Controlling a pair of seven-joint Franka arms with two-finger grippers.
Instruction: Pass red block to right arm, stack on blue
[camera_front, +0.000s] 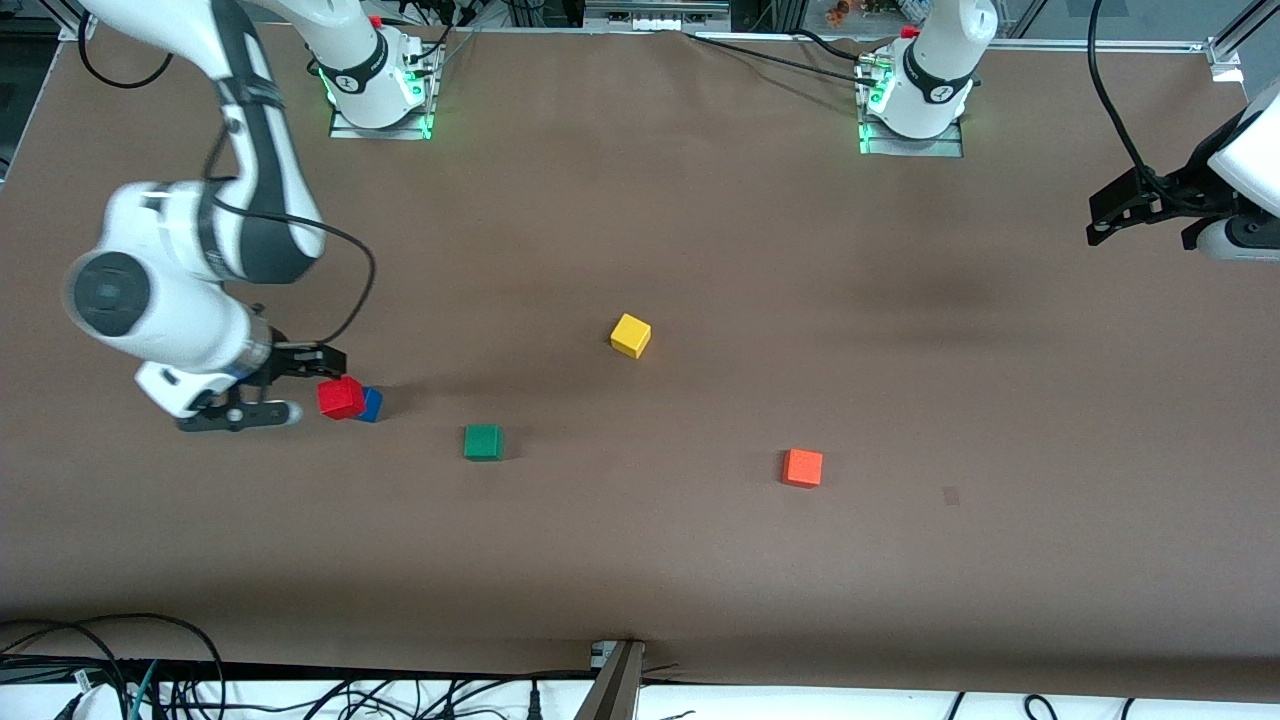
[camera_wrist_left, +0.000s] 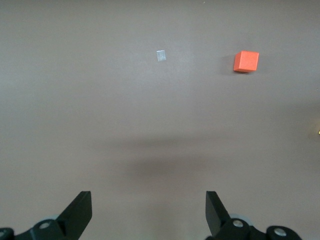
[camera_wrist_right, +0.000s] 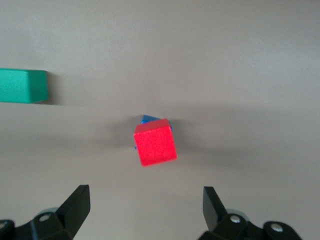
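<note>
At lower left of the front view, we see the right gripper (camera_front: 290, 385) spread beside the red block (camera_front: 341, 398), seemingly light, rigid, flat-sided, resting askew on the blue block (camera_front: 371, 404); the left gripper (camera_front: 1140, 213) waits, spread.

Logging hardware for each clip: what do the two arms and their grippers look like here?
Both arms are glossy white with dark grey joint sections, on bases lit green. The right arm carries a loose black cable and a silver wrist band. The right gripper and left gripper are black; in the wrist views their fingers are flat black wedges with pointed tips, on linkages with pale round pivots.
</note>
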